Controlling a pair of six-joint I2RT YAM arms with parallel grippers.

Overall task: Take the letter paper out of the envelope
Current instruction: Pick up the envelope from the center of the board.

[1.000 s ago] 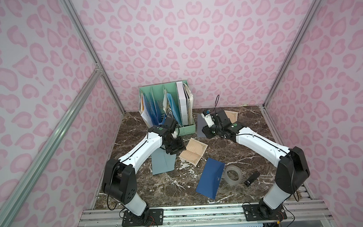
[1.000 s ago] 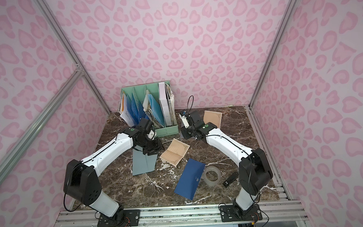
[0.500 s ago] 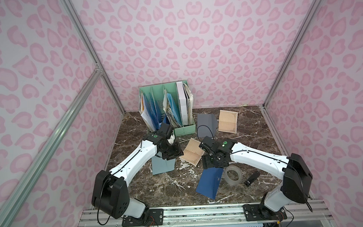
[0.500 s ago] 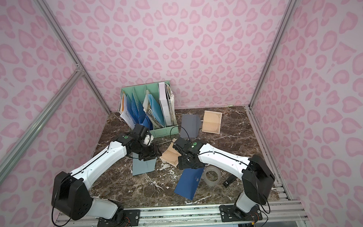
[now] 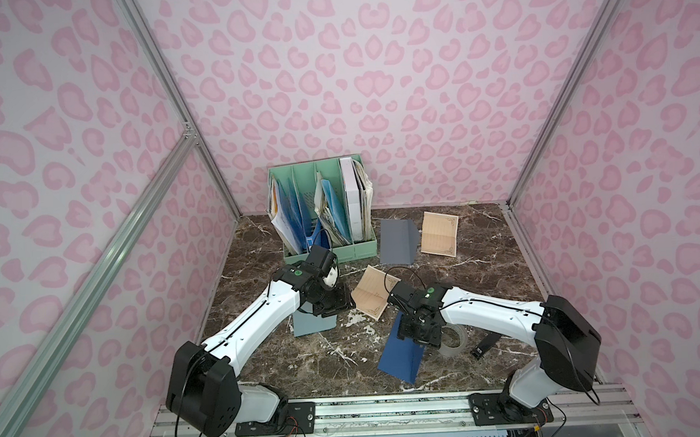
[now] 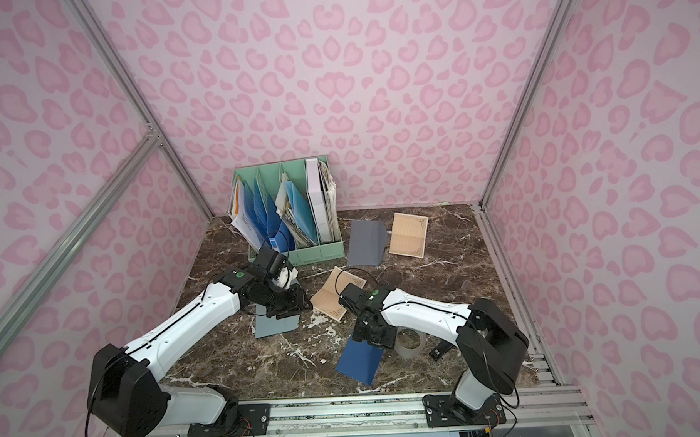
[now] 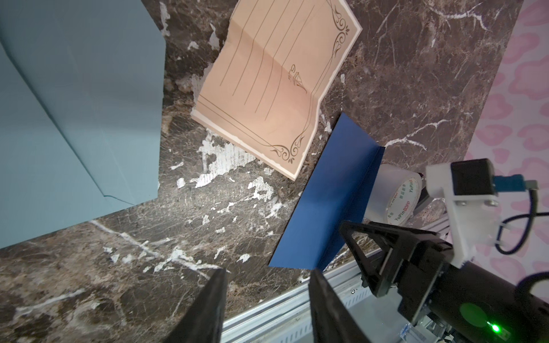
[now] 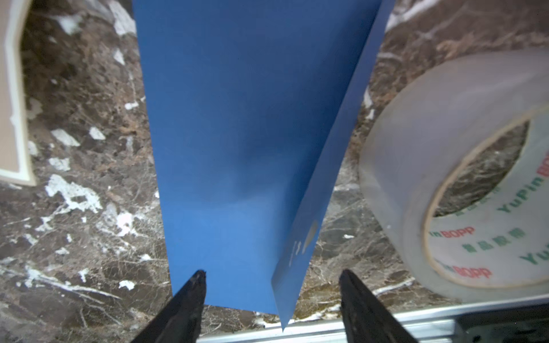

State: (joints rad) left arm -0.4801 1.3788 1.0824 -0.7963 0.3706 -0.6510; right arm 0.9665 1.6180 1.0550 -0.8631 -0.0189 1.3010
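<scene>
A dark blue envelope (image 5: 399, 356) (image 8: 237, 133) lies near the table's front with one long flap standing up. My right gripper (image 5: 418, 337) (image 8: 271, 277) hovers open over its near end, and the raised flap stands between its fingers, untouched. No paper shows in this envelope. A tan lined letter paper (image 5: 373, 296) (image 7: 276, 89) lies creased on the marble between the arms. My left gripper (image 5: 335, 304) (image 7: 269, 272) is open and empty above a light blue envelope (image 5: 314, 327) (image 7: 74, 118).
A grey envelope (image 5: 397, 242) and a second tan letter paper (image 5: 439, 234) lie at the back. A green file organizer (image 5: 324, 212) stands behind the left arm. A tape roll (image 5: 450, 340) (image 8: 460, 178) sits beside the dark blue envelope, with a small black object (image 5: 485, 345) further right.
The right arm swung from the back, by the grey envelope, to the front over the dark blue envelope, and its jaws opened. The left arm drew back slightly, still open.
</scene>
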